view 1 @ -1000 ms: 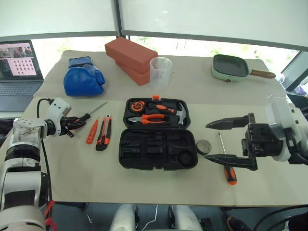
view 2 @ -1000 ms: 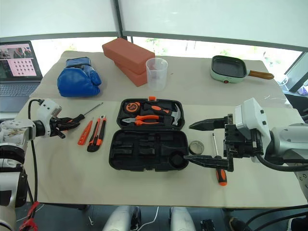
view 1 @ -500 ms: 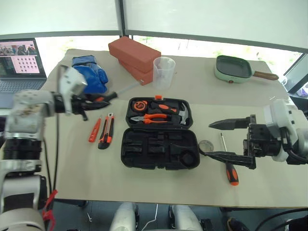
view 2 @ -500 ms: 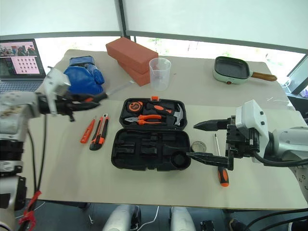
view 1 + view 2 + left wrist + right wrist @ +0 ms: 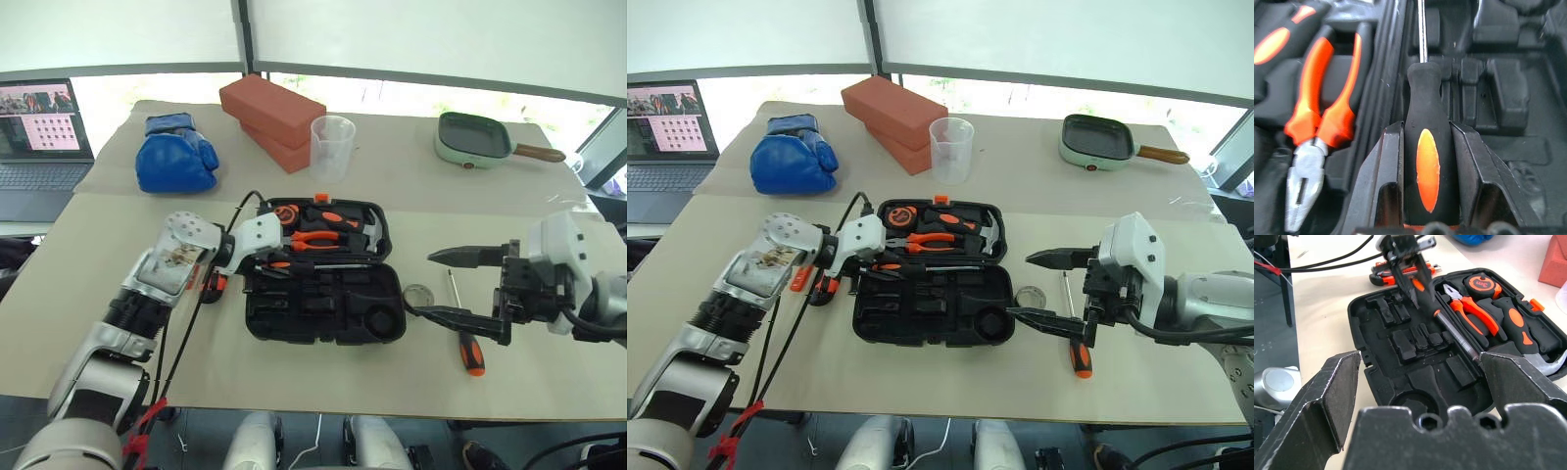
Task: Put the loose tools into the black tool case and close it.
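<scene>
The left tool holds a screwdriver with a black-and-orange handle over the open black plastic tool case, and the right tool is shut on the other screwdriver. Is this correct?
Not entirely. The left tool does grip the black-and-orange-handled screwdriver over the open black plastic tool case. But the right tool is open and holds nothing; the left eye view shows the other screwdriver lying on the table below it.

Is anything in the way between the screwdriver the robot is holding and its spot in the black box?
Nothing visible. The left gripper holds the screwdriver right over the black tool case, near its hinge, and the moulded slots below look empty.
</scene>
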